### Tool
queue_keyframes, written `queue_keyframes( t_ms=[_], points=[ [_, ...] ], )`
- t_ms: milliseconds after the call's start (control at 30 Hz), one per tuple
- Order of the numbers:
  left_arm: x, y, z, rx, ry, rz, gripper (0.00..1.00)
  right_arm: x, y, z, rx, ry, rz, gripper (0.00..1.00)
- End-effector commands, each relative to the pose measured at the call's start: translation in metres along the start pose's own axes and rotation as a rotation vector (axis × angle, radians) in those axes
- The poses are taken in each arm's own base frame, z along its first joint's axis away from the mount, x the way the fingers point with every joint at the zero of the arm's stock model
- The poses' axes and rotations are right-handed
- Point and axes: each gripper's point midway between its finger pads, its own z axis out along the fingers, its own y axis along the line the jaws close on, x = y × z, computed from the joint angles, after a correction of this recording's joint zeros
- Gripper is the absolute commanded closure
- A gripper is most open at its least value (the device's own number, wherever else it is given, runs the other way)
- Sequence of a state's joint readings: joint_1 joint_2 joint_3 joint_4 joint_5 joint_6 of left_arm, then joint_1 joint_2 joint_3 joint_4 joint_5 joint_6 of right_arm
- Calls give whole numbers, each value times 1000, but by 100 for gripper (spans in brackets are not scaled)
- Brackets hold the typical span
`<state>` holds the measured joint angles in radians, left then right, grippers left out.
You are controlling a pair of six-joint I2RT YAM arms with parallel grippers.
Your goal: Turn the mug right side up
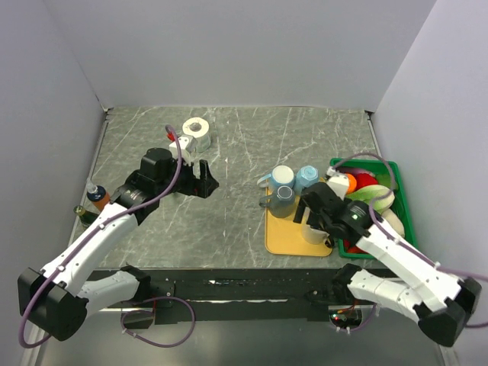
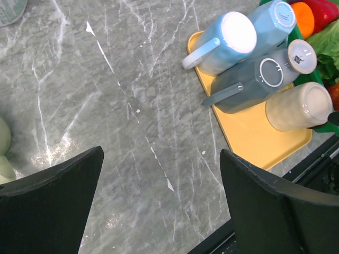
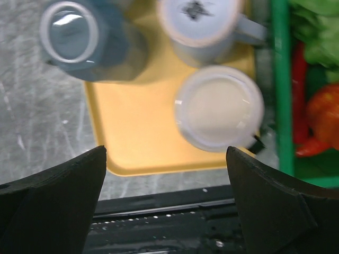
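Grey, white-veined stone surface enclosed by plain pale walls. At the lower right of the overhead view a smooth yellow tray carries a tight cluster of mugs, all standing base up. They are a cream mug, a grey-blue mug, a white mug with a printed mark on its foot, and two pale blue mugs at the far side. A green slatted basket of vegetables sits just beside the tray's right edge. The right arm hangs over the cream mug with its jaws spread wide and empty, so this is probably the mug to be turned, though the frames do not settle which one is meant. It sits at the tray's near right corner, centre right in the right wrist view. The left arm sits left of centre over bare stone, its jaws likewise fully spread and pinching nothing. The mug appears to be glazed ceramic, a round, slightly tapered body with a recessed foot ring. It would be rigid, moderately heavy, slick under the pads and liable to chip if dropped or knocked against its neighbours. Its handle is not clearly visible. A hold across the body wall near mid-height seems the soundest choice, approached from the open yellow side, since the white mug and the basket wall crowd the other sides.
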<state>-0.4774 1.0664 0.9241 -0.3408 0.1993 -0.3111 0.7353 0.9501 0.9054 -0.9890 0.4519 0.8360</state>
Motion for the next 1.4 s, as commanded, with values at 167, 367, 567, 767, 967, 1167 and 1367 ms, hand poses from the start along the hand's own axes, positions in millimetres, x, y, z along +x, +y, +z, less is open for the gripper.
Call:
queue_keyframes(
  t_ms=[167,367,567,767,967,1167,1367],
  points=[
    [-24,-15,-13,63,-84,52,4,21,-26,9,-48,50,91,0],
    [-20,-14,-10,62,-77,38,4,27,-44,26,1,85,127,0],
    [-18,-11,-4,49,-56,37,4,29,-38,39,-49,89,135,0],
    [-18,-10,-1,49,-49,37,4,30,-29,42,-149,49,86,1],
    [-17,-11,0,55,-43,31,4,40,-21,42,-207,84,75,1],
    [-15,-10,1,49,-39,32,4,35,-8,42,-262,80,81,1],
    [-15,-8,0,36,-38,34,4,32,-7,49,-232,96,68,2]
  ],
)
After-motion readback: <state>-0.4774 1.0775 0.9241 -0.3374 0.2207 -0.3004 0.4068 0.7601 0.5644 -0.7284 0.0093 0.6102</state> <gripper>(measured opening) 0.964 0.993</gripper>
